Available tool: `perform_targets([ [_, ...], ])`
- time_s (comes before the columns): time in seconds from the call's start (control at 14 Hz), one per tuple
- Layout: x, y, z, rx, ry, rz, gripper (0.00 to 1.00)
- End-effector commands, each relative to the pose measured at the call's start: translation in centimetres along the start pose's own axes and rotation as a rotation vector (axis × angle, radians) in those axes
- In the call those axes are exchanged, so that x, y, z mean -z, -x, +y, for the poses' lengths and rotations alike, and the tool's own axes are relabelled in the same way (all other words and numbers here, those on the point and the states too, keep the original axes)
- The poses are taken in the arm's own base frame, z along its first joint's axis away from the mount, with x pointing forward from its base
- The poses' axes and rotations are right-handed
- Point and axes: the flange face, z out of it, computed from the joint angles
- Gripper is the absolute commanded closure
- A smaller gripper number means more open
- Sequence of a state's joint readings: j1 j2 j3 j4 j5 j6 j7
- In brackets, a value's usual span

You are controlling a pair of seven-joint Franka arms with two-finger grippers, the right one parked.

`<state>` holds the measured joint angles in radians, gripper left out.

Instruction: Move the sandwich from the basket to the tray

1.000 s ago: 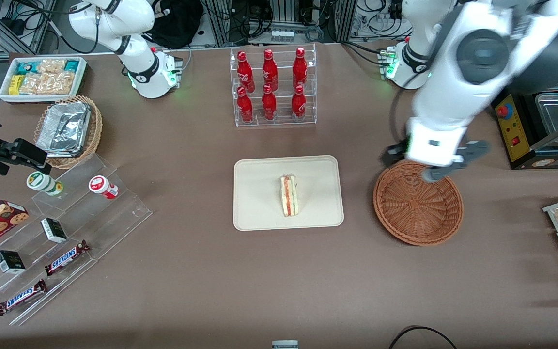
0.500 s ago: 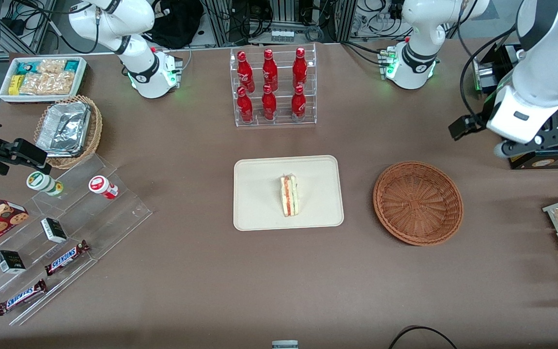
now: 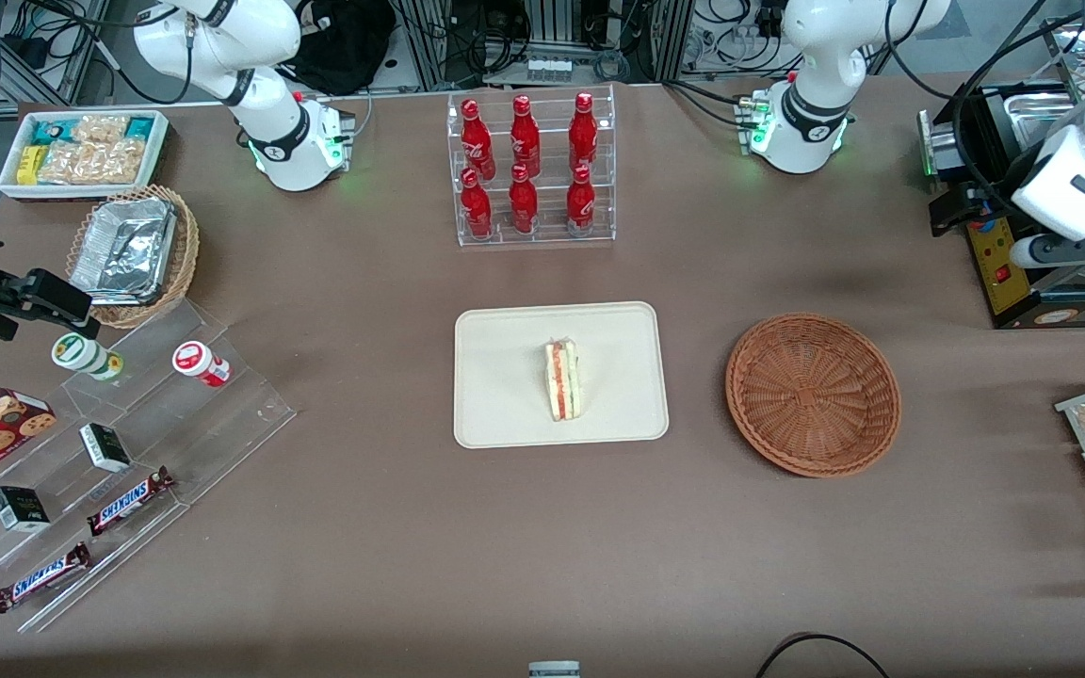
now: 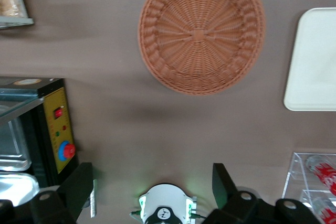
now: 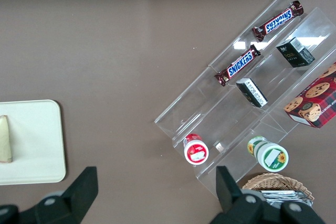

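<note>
sandwich: pale triangular wedge sandwich (image 3: 561, 380) lies on flat cream rectangular tray (image 3: 505, 414)
basket: round reddish-brown wicker basket (image 3: 813, 394) beside tray, empty
gripper (image 4: 152, 192): raised, well clear of tray, fingers (image 4: 79, 187) wide, holding nothing
step: judged done; retreat high, avoid basket

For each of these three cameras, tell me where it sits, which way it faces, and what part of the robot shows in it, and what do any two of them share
Front view: high over the table's front edge, looking down on the tray with the sandwich, the empty basket and both arms; the gripper hangs raised at the working arm's end.
Left wrist view: on the working arm, facing straight down at the basket; the open gripper shows its dark fingers.
Right wrist view: on the parked arm, facing down at the acrylic snack shelf.
Shared: all three views catch the tray.
</note>
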<state>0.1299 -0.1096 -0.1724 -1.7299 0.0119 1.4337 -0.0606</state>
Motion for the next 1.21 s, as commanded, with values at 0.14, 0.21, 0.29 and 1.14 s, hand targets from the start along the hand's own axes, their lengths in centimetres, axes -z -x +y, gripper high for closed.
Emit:
perform_targets([
  [0.14, 2.7, -2.3, 3.7, -0.076, 0.018, 0.1, 0.0],
  [0.21, 3.0, -2.7, 3.9, -0.076, 0.019, 0.131, 0.0],
  [0.29, 3.1, -2.9, 3.9, -0.081, 0.018, 0.153, 0.0],
  [1.14, 3.5, -4.5, 3.2, 0.001, -0.006, 0.222, 0.0],
])
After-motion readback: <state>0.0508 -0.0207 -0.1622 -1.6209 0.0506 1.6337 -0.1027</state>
